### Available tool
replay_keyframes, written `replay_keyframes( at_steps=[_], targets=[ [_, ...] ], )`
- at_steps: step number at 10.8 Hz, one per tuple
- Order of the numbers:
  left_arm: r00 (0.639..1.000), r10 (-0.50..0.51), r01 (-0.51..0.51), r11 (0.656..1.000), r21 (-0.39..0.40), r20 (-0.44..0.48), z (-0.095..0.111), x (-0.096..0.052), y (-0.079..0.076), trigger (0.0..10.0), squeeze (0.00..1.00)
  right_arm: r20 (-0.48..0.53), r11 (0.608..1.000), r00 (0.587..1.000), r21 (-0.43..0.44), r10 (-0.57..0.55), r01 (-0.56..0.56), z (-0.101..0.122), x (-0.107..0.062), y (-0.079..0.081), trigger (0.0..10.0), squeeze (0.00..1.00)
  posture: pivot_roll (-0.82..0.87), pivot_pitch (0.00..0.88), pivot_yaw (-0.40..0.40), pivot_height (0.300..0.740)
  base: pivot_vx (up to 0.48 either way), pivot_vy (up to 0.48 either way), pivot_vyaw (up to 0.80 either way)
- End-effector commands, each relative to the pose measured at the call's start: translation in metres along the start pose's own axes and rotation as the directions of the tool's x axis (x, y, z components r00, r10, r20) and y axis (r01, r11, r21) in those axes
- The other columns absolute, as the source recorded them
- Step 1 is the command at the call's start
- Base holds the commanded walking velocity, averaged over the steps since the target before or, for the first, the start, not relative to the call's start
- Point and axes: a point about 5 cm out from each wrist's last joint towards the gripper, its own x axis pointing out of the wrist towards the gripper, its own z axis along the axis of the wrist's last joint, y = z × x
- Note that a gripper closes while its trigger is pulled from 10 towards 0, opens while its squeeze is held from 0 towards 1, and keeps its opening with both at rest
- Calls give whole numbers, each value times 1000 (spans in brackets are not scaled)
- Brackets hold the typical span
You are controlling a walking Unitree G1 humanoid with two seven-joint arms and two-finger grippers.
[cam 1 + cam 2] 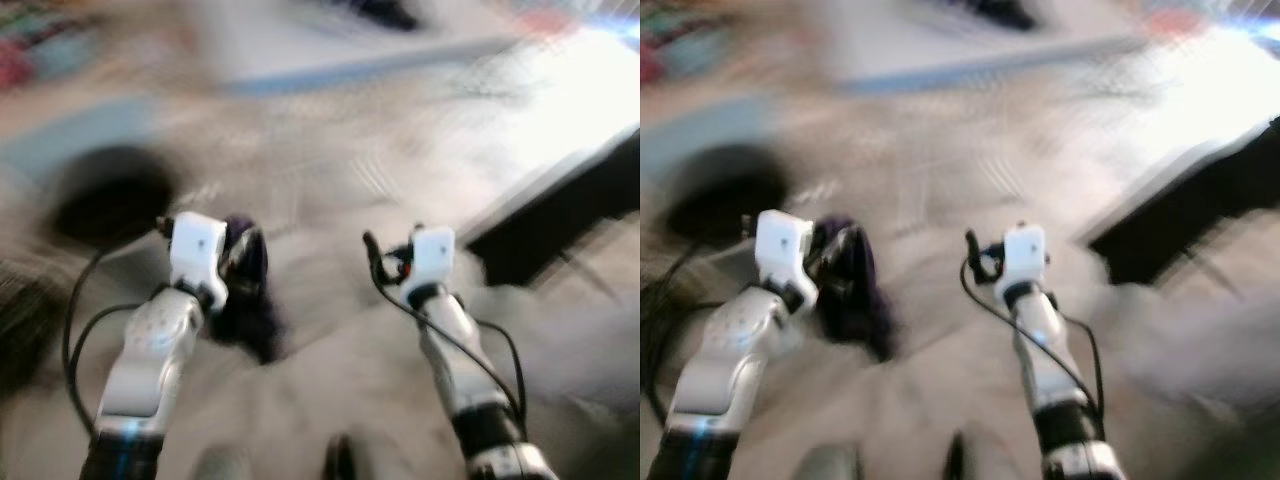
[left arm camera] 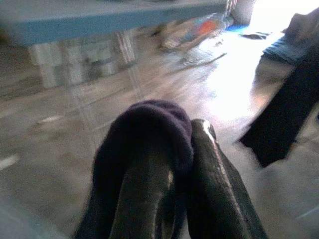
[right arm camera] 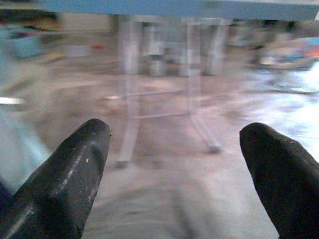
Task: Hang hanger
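Your left gripper [image 2: 174, 164] is clamped on a dark purple cloth [image 2: 149, 134]; no hanger is discernible through the blur. Your right gripper [image 3: 174, 164] is spread wide and empty, facing the pale metal legs of a table well ahead. I judge hanging isn't yet done.

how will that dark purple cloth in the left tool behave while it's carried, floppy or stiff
Probably floppy: the dark purple soft cloth drapes over the finger of the left tool and hangs beside the arm. Likely light, since it folds softly. It may slip or swing; the right tool is open with nothing between its fingers.
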Motion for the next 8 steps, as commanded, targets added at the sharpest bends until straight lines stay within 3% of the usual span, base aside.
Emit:
replay_keyframes(
  at_steps=[1,3,6,8],
  targets=[
    [1000,-26,26,1000,18,17,3,-2,-5,10000,0,-8,1000,1000,5,-19,19,-1,0,-4,10000,0,20,136,-89,740,442,0,0],
    [1000,-25,24,1000,20,12,2,-2,-5,10000,0,-12,1000,1000,6,-21,21,-2,0,-4,10000,0,20,136,-89,740,441,0,-759],
    [1000,-16,16,1000,26,-27,-6,-3,-4,10000,0,-11,1000,1000,10,-27,27,-2,-1,-5,10000,0,20,132,-90,740,343,334,-800],
    [999,18,-14,997,79,-46,-11,-12,5,10000,0,13,999,999,1,-41,41,1,-5,-8,10000,0,20,126,-89,740,274,394,-800]
  ],
)
